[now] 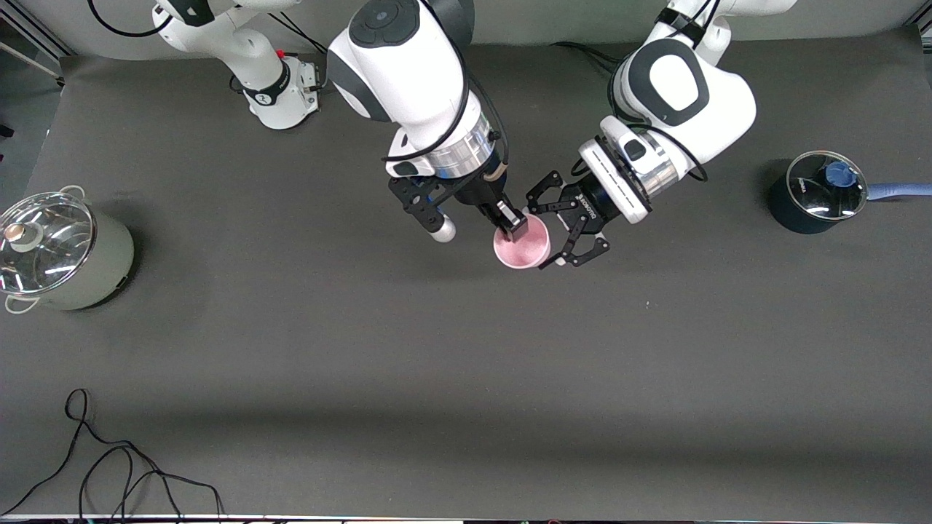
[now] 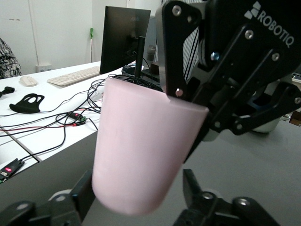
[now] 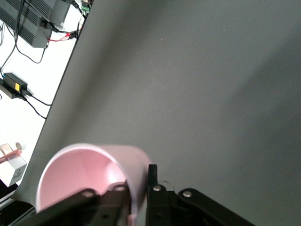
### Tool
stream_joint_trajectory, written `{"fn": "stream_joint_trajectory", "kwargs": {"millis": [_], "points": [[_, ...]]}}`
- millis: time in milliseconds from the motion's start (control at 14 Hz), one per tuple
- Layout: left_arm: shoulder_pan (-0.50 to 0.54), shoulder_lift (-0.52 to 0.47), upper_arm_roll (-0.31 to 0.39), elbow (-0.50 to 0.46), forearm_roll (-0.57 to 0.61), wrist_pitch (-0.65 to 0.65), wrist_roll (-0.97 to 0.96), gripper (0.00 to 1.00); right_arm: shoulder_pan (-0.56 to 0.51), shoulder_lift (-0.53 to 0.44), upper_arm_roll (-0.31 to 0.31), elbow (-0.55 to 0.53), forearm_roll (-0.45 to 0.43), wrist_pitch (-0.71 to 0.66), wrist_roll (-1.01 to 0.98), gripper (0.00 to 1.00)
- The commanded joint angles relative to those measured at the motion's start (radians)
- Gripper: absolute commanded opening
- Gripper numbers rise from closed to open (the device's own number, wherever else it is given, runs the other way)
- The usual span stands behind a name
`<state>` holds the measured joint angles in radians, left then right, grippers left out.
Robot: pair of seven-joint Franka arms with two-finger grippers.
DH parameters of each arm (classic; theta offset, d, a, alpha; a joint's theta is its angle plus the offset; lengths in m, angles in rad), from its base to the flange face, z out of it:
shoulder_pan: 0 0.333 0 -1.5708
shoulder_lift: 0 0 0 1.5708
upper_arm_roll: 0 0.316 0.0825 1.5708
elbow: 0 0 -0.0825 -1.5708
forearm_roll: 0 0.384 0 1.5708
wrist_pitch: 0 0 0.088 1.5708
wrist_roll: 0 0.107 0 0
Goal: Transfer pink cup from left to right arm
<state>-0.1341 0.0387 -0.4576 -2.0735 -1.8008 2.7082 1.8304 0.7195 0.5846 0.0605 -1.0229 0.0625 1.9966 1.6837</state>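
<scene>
I held the pink cup [image 1: 521,244] up over the middle of the dark table [image 1: 364,349], my right gripper [image 1: 511,223] clamped on its rim with one flat finger inside and one outside; my left gripper [image 1: 571,233] stood just beside the cup with its fingers spread apart. The front view showed both hands meeting at the cup, the steel pot [image 1: 62,251] at the right arm's end and the blue saucepan [image 1: 819,193] at the left arm's end. Only my right wrist view showed the cup's pink inside [image 3: 80,176] pinched at the wall; only my left wrist view showed its tapered outside [image 2: 141,150] between my open fingertips [image 2: 197,197], not touching them.
</scene>
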Motion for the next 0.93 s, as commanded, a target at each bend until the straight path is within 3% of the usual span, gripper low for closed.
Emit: {"fn": "stream_joint_trajectory", "kwargs": {"millis": [0,143,429,571,857], "points": [[-0.019,0.004,0.008,0.010,-0.023,0.015,0.001,0.99,-0.005,0.006,-0.005,0.032,-0.020,-0.019,-0.035,0.00],[-0.019,0.004,0.008,0.010,-0.022,0.015,0.000,0.99,-0.020,0.001,-0.005,0.032,-0.018,-0.036,-0.053,0.00],[0.002,0.004,0.023,0.001,-0.011,-0.025,0.001,0.99,-0.080,-0.043,-0.005,0.029,0.008,-0.195,-0.293,0.00],[0.085,0.001,0.034,-0.019,0.023,-0.121,0.000,0.99,-0.141,-0.095,-0.005,0.023,0.054,-0.298,-0.445,0.00],[0.233,-0.006,0.036,-0.082,0.108,-0.305,0.000,0.99,-0.284,-0.185,-0.008,-0.009,0.056,-0.565,-0.804,0.00]]}}
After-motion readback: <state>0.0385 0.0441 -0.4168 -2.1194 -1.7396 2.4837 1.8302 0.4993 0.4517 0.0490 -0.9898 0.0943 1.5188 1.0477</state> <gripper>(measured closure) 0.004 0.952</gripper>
